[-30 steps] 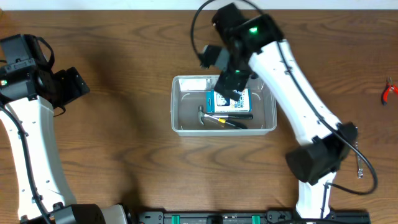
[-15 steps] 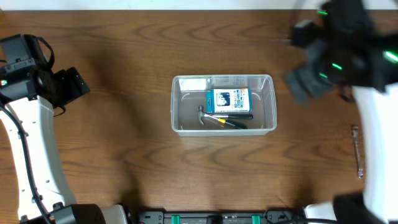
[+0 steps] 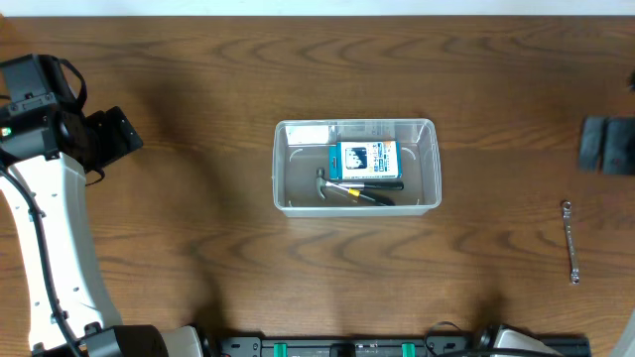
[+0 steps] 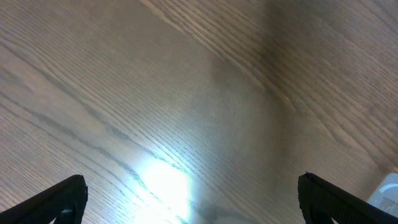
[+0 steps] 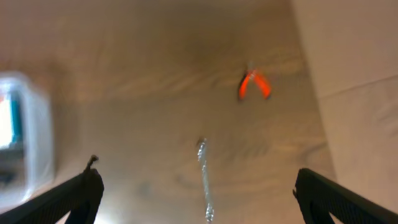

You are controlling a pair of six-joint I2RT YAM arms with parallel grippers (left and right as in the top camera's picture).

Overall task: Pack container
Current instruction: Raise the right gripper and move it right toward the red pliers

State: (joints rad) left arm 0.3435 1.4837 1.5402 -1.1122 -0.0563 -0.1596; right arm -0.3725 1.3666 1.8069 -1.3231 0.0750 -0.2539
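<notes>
The wooden counter carries everything. The left arm is parked at the far left, well apart from the work. Its left fingers are spread wide over bare wood, with nothing between them.

Of the right arm, only a dark, blurred part is seen at the right edge. The right fingers are likewise spread wide and empty.

The container, a clear shallow bin, stands at the middle of the counter. A blue-and-white box lies in it toward the far side. A hammer lies along its near wall.

Two tools are left outside, on the right of the counter. A slim metal wrench lies nearly lengthwise, and red-handled pliers lie beyond it. Both are seen ahead in the right wrist view.

The step in hand is judged to be the fetching of one of these tools by the right arm. The wrench lies flat and thin, so the fingers should be brought down across its shank, not along it. They should be lowered almost to the wood before being pressed together. For the pliers, both handles should be taken in one pinch, so that they cannot swing apart. Free room in the container is seen at its left end, and that is where the tool is best released.
</notes>
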